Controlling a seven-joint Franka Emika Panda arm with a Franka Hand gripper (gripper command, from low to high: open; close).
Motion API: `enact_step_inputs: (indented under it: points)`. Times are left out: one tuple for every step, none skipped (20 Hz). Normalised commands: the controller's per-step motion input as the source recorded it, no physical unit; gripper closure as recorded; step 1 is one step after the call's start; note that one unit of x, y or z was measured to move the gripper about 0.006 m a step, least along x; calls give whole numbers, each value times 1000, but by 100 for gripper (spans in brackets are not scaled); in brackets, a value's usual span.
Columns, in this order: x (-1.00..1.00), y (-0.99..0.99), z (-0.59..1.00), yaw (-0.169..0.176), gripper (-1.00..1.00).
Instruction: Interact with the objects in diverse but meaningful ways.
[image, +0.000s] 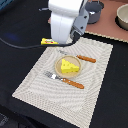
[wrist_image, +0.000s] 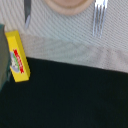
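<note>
A yellow holed cheese wedge (image: 68, 66) lies on a small round plate (image: 59, 71) in the middle of the striped placemat (image: 45, 82). The yellow rectangular block with a red label (image: 47, 41) (wrist_image: 16, 62) lies partly on the black table, across the mat's far edge. A grey pot (image: 95, 9) stands at the back. My gripper (image: 70, 40) hangs above the mat's far edge, between the block and the plate. The white arm body hides its fingers, and the wrist view shows only part of one at its left edge.
A fork (image: 65, 80) (wrist_image: 99, 17) and a knife (image: 82, 58) (wrist_image: 27, 12), both orange-handled, flank the plate. A beige bowl (image: 122, 17) sits on a pinkish board (image: 107, 27) at the back right. A black cable (image: 20, 45) runs across the table.
</note>
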Motion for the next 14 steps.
enact_step_inputs:
  points:
    - [-503,303,0,69,-100]
    - [-426,483,0,122,-100]
    - [-443,569,0,121,-100]
    - [-626,423,-86,123,-100]
    - [-600,471,-111,103,-100]
    - [-531,534,-80,111,-100]
    - [-657,451,-149,131,-100]
    - [-657,406,-320,123,-100]
    - [-409,406,-163,87,-100]
    - [-71,254,0,49,-100]
    - [-6,37,0,0,-100]
    - [0,0,0,0,-100]
    - [0,0,0,0,-100]
    - [0,0,0,0,-100]
